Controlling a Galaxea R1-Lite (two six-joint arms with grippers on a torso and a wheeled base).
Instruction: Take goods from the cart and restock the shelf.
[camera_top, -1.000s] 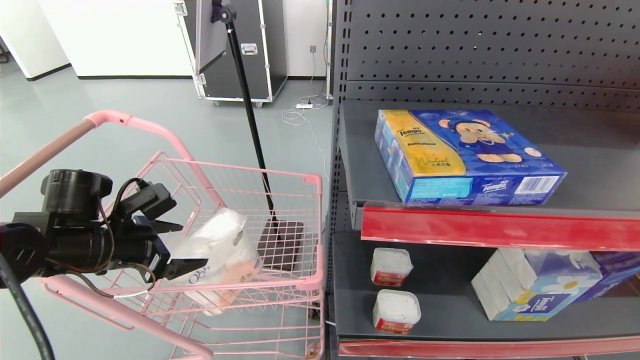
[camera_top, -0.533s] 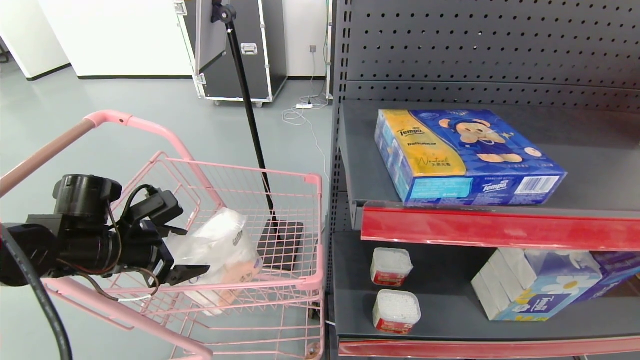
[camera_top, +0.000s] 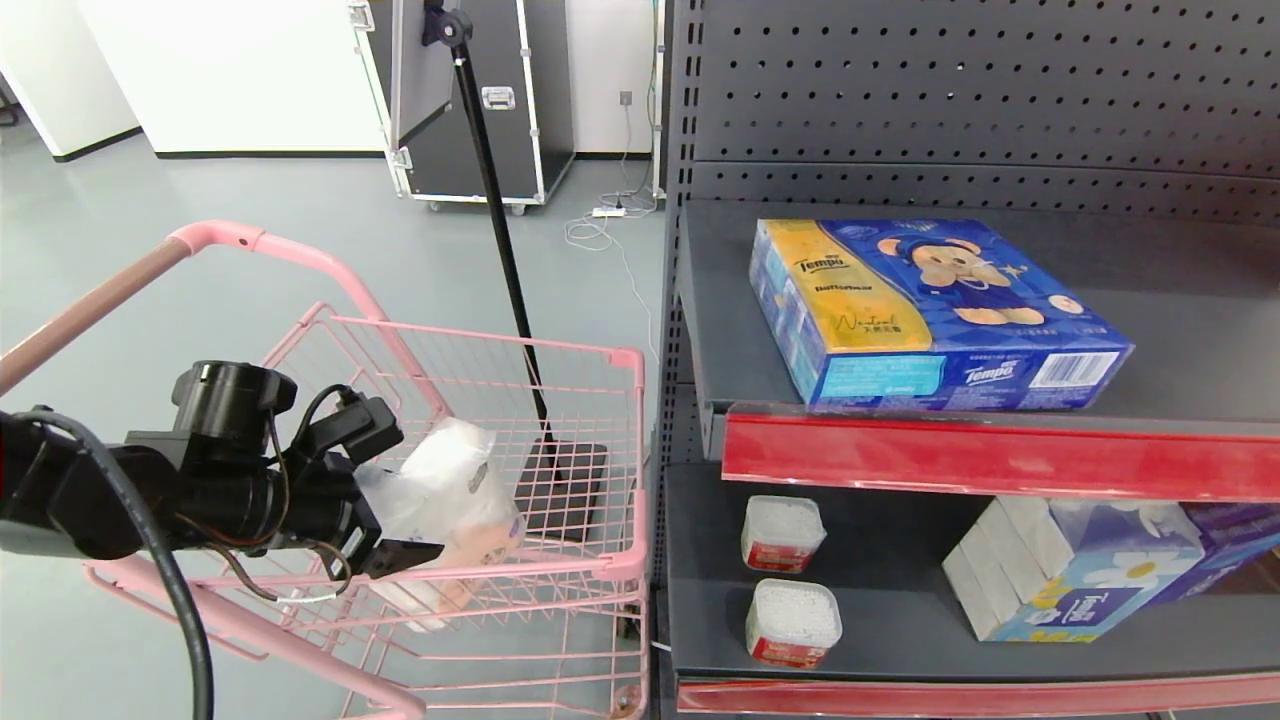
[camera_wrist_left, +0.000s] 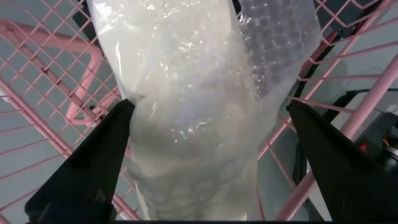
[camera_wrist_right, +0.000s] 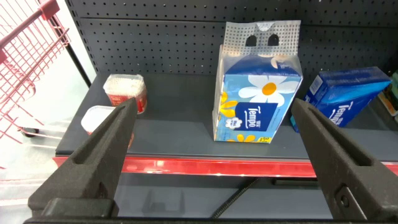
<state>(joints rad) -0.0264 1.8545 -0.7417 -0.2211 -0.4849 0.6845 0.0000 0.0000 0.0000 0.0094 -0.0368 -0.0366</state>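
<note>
Head view: the left gripper sits inside the pink cart, beside a white plastic-wrapped pack. Left wrist view: its jaws stand apart, flanking the pack, perhaps brushing it. Right wrist view: the right gripper, jaws wide apart, faces a shelf holding a blue tissue pack.
</note>
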